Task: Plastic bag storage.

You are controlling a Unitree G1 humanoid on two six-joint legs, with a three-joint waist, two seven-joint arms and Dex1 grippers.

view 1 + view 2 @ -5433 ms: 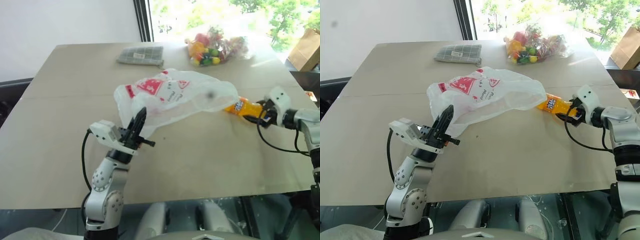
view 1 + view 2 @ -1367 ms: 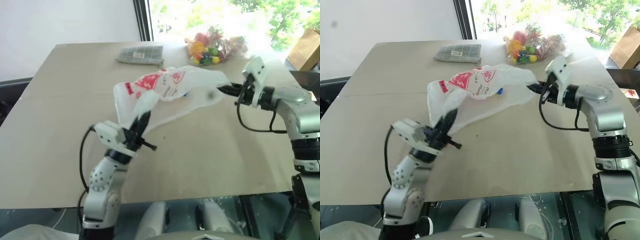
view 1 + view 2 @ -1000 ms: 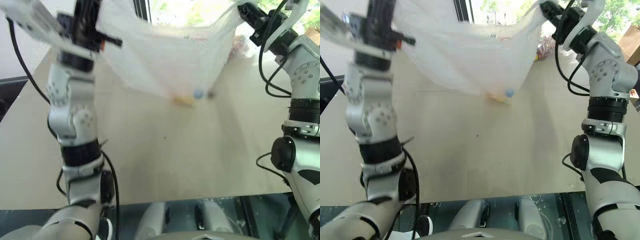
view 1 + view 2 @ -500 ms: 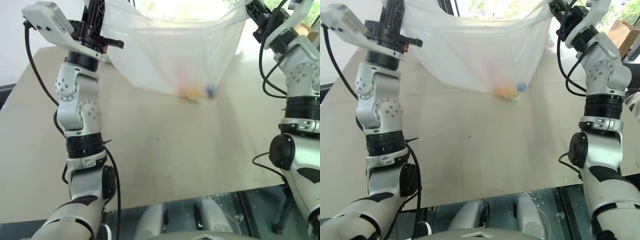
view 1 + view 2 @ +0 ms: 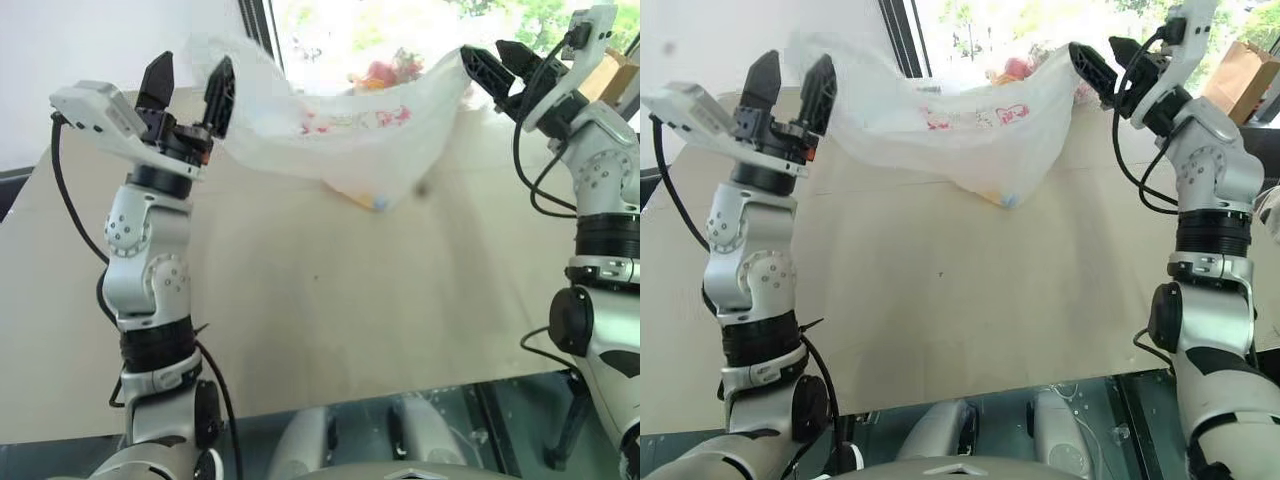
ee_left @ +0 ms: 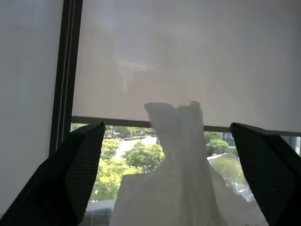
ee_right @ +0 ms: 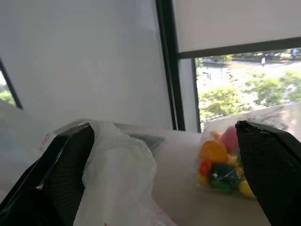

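Note:
The plastic bag [image 5: 350,140], translucent white with red print, sags between my two raised arms above the table [image 5: 330,310]. Its lowest part hangs close to the tabletop, and an orange shape with a blue cap [image 5: 376,202] shows through it. My left gripper [image 5: 187,85] is open, and the bag's edge lies against its inner finger. In the left wrist view a bag handle [image 6: 181,141] stands loose between the spread fingers. My right gripper [image 5: 497,63] is open too, the bag's other end touching its lower finger [image 7: 61,174].
A clear bag of small colourful items [image 7: 221,165] lies at the table's far side by the window. A brown paper bag [image 5: 1240,70] stands beyond the right arm. The near half of the table is bare wood.
Both grippers were shut on the bag's ends held high; now both have opened and come down. The bag has slackened and sunk toward the table.

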